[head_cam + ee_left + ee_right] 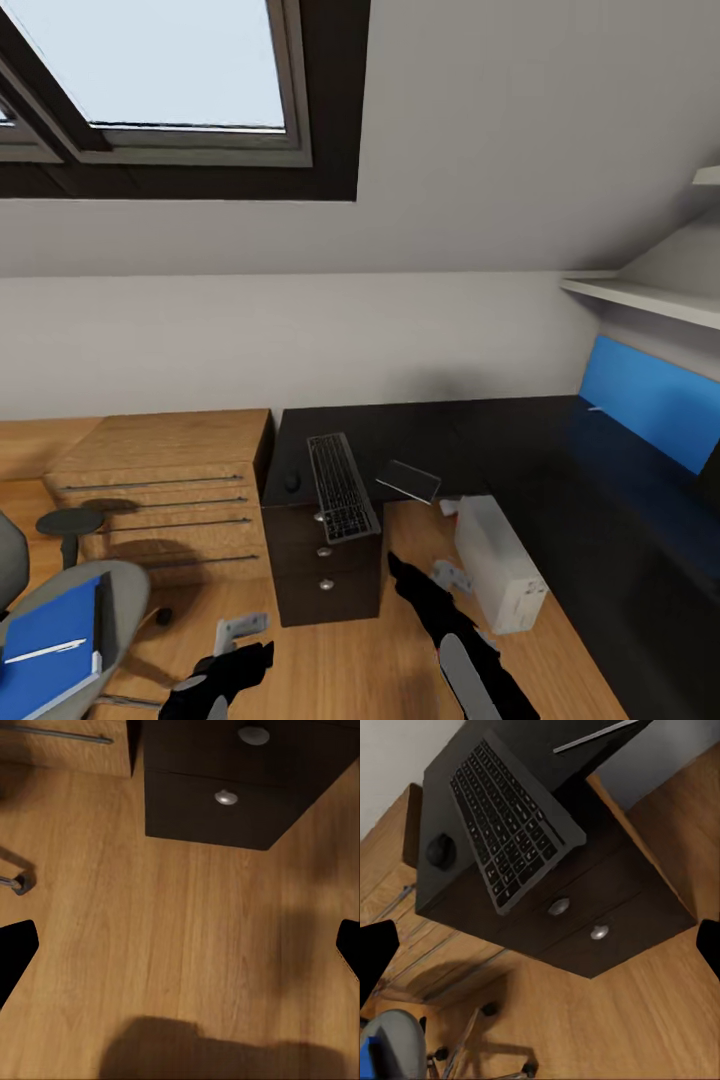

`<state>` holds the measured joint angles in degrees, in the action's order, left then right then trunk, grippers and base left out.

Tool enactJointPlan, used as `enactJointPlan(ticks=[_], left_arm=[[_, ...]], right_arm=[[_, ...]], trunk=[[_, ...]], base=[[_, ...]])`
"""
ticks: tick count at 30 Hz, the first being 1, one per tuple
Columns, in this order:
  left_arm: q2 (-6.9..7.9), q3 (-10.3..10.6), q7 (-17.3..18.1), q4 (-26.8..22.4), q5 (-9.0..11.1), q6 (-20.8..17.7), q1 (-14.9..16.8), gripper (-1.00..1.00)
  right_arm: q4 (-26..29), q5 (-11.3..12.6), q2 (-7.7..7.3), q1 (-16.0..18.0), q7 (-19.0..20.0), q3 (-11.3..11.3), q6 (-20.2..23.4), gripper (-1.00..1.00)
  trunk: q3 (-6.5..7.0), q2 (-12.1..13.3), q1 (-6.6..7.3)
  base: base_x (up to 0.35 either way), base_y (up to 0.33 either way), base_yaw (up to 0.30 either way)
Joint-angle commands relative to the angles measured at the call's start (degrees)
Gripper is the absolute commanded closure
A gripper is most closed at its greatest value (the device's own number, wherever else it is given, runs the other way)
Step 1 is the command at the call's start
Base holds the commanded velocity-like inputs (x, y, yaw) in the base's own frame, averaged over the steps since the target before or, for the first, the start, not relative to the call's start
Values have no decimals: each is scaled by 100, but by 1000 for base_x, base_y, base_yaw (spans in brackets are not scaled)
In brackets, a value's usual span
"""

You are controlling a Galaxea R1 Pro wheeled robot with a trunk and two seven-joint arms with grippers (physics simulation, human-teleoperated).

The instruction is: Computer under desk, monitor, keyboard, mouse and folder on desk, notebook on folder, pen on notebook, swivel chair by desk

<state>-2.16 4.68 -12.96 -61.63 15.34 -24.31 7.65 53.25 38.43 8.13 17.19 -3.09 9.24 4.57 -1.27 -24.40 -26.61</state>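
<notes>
While you face the corner under the sloped ceiling, the table (480,430) stretches as a long glossy black L with a blue back panel (650,400) on its far right side. Beside it on your left stands a low light-wood cabinet (165,480) with thin metal drawer rails. At the lower left, the grey swivel chair (115,590) carries the flat blue folder (50,640) with a white pen (45,652) lying on it. On the wood plank floor (340,660) by the table stands the light grey box-shaped computer (500,565). The slim dark-keyed keyboard (342,487) lies on the table's near end, its long axis running away from you and its near edge overhanging the dark drawers (325,570). A round black mouse (292,482) sits just left of it. Open floor lies before the drawers. Both arms hang low; the left jaws (180,949) and right jaws (540,945) stand apart, holding nothing.
</notes>
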Motion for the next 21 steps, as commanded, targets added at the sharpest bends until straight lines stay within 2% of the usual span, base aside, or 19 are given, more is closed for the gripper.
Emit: enactJointPlan(ticks=[1,3,4,7,10,13,16,18,20,21], left_arm=[[3,-1,-48,-37,62,-25,4,-100],[-1,-8,-49,-92,64,-23,3,-100],[-2,-12,-52,-162,65,-19,2,-100],[0,-23,-55,-404,71,-24,0,-100],[12,-42,-63,-758,102,-33,0,-100],[20,-51,-66,-1191,127,-37,-18,-100],[14,-47,-76,-1569,135,-46,-166,-100],[13,-47,-108,-1583,132,-47,-175,-100],[13,-46,-198,-1591,134,-47,-180,-100],[-9,-30,-606,-1597,151,-42,-184,-100]], right_arm=[[130,334,-73,2,2,8,179,-100],[290,786,-154,0,36,25,421,-100],[330,910,-176,-2,44,34,494,-100],[347,1038,-203,-4,53,44,564,-100],[325,1091,-232,-4,65,45,594,-100],[341,1119,-370,-5,86,76,617,-100],[363,1131,-433,-5,133,264,624,-100],[367,1131,-430,-5,133,362,618,-100],[368,1131,-433,-5,137,484,603,-100],[358,1126,-446,-6,147,614,572,-100]], trunk=[[-13,-13,-6],[-13,-13,-6],[-13,-13,-6],[-13,-13,-6],[-67,-133,-71],[-121,-253,-137],[-175,-374,-203],[-211,-454,-247],[-247,-534,-291],[-265,-574,-313]], base=[[116,0,0],[61,0,0],[30,0,0],[19,0,0],[6,0,0],[2,0,0],[0,0,0],[0,0,0],[0,0,0],[0,0,0]])
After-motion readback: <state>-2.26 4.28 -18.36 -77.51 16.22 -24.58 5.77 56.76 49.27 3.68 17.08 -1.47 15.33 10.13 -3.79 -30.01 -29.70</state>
